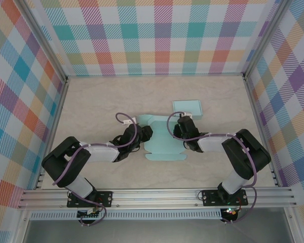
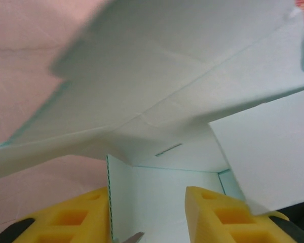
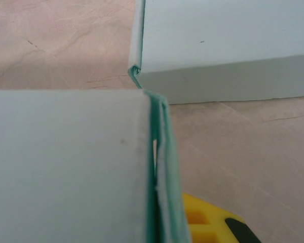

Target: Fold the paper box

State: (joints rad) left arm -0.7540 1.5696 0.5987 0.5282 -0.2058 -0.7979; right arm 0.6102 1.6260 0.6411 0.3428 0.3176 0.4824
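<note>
Plaid walls (image 1: 142, 35), beige table (image 1: 91, 101). Teal paper box (image 1: 164, 144), half-formed, sits mid-surface; 1 finished teal box (image 1: 187, 107) lies just beyond it toward the far edge. Left gripper (image 2: 148, 202) stands open, with a side flap (image 2: 109, 192) upright between its fingers, unclamped. Right gripper (image 1: 181, 129) is closed, pinching the box's doubled right wall. Risks: left closing off-line could crease or miss the flap; right tugging could drag the sheet or undo the fold. No writing, logos or labels readable.

Top cam looks down from behind; wrist cams v. close on paper box (image 1: 164, 147) (shared).
</note>
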